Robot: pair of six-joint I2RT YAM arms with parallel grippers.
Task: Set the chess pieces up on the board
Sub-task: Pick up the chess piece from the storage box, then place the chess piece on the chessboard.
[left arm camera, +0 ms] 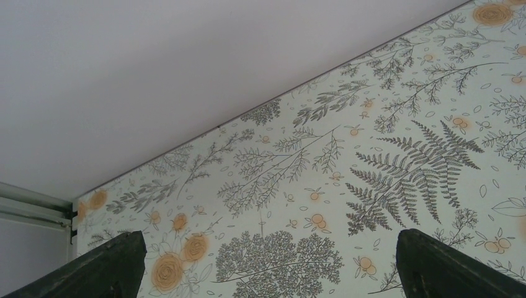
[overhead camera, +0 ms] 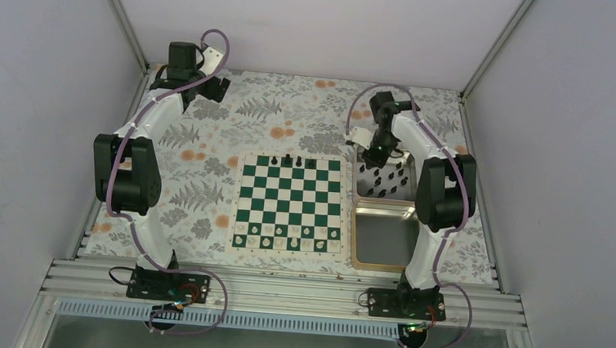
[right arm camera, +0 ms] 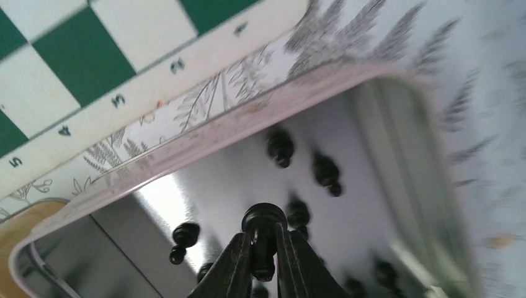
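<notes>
The green and white board lies mid-table, with four black chess pieces on its far row. My right gripper hangs over the silver tin that holds several loose black pieces. In the right wrist view the right gripper is shut on one black chess piece, held above the other pieces in the tin. The board's corner shows at upper left. My left gripper is open and empty at the far left corner, over bare cloth.
Small white pieces stand on the board's near rows. A second, yellow-rimmed tin lies nearer me, right of the board. Metal frame rails and walls enclose the floral-cloth table.
</notes>
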